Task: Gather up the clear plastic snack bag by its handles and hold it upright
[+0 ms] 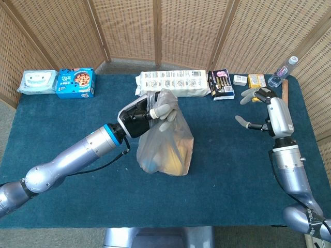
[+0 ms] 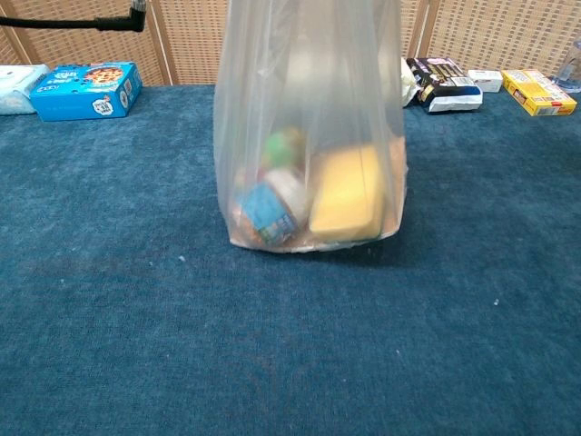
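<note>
At the centre of the frame, above the blue table (image 1: 62, 119), the clear plastic snack bag (image 1: 165, 150) hangs upright, its gathered handles bunched at the top. In the chest view the bag (image 2: 313, 136) fills the middle, with a yellow packet (image 2: 345, 193) and a blue-labelled jar (image 2: 268, 209) inside; its bottom hangs above the cloth. The left hand (image 1: 147, 113) reaches in from the lower left and grasps the bag's handles, fingers clenched around the bunched plastic. At the right of the frame the right hand (image 1: 264, 111) is raised above the table, fingers spread and holding nothing. Along the far edge lie a white wipes pack (image 1: 37, 81), a blue cookie box (image 1: 76, 82), a long white package (image 1: 173, 82), a dark packet (image 1: 221, 84), a yellow box (image 1: 256, 79) and a water bottle (image 1: 283, 71).
</note>
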